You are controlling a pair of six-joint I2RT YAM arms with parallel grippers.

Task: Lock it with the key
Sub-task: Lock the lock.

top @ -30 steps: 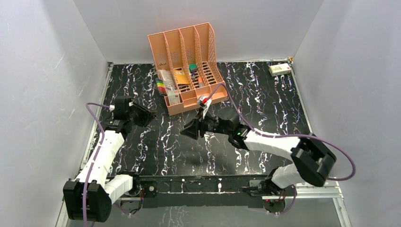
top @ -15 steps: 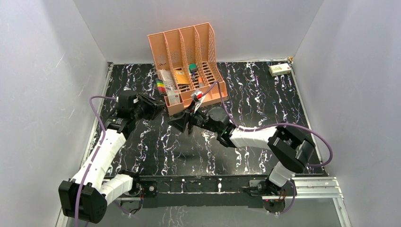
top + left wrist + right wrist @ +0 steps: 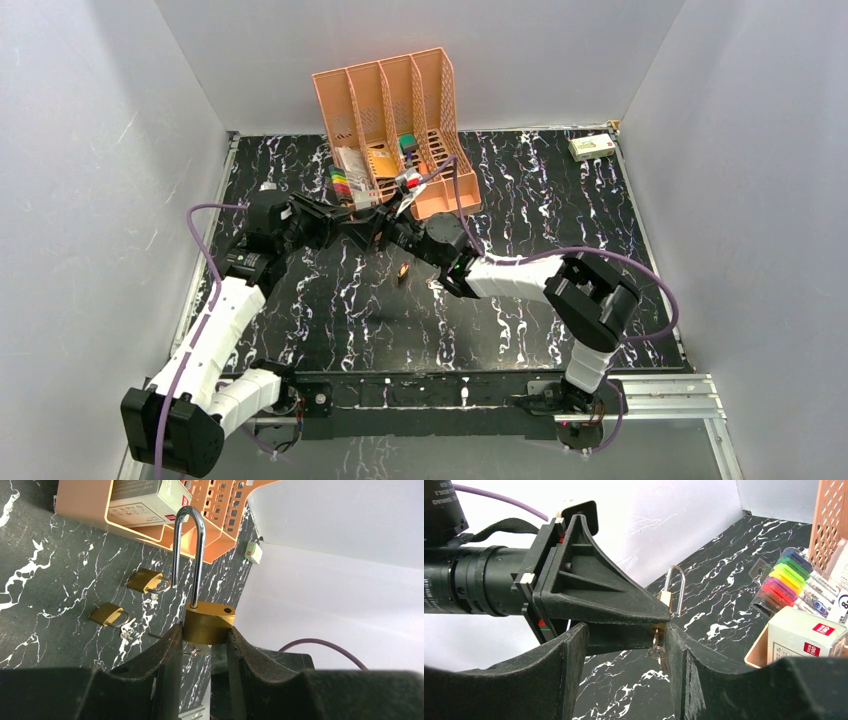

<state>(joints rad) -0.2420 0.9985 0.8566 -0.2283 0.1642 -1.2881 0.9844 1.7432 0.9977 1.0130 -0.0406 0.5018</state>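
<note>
My left gripper [image 3: 202,630] is shut on the brass body of a padlock [image 3: 207,624]. Its long steel shackle [image 3: 190,550] stands raised, and one hole in the body's top is empty. In the right wrist view the same padlock [image 3: 665,599] sits at the tip of the left gripper, and the key [image 3: 655,636] hangs from its underside with a ring [image 3: 657,653] below. My right gripper [image 3: 626,630] is open around the key, which sits close to the right finger [image 3: 679,665]. From above, the left gripper [image 3: 335,222] and the right gripper [image 3: 375,232] meet tip to tip.
An orange file organiser [image 3: 400,140] with boxes and markers stands just behind the grippers. Two small brass padlocks [image 3: 145,581] [image 3: 107,614] and loose small keys [image 3: 125,630] lie on the black marble table [image 3: 560,210]. A small white box [image 3: 592,147] sits at the back right.
My right arm has swung left and back until its gripper reached the left gripper's tip, and its jaws have spread wider. The left gripper has moved right with the padlock.
</note>
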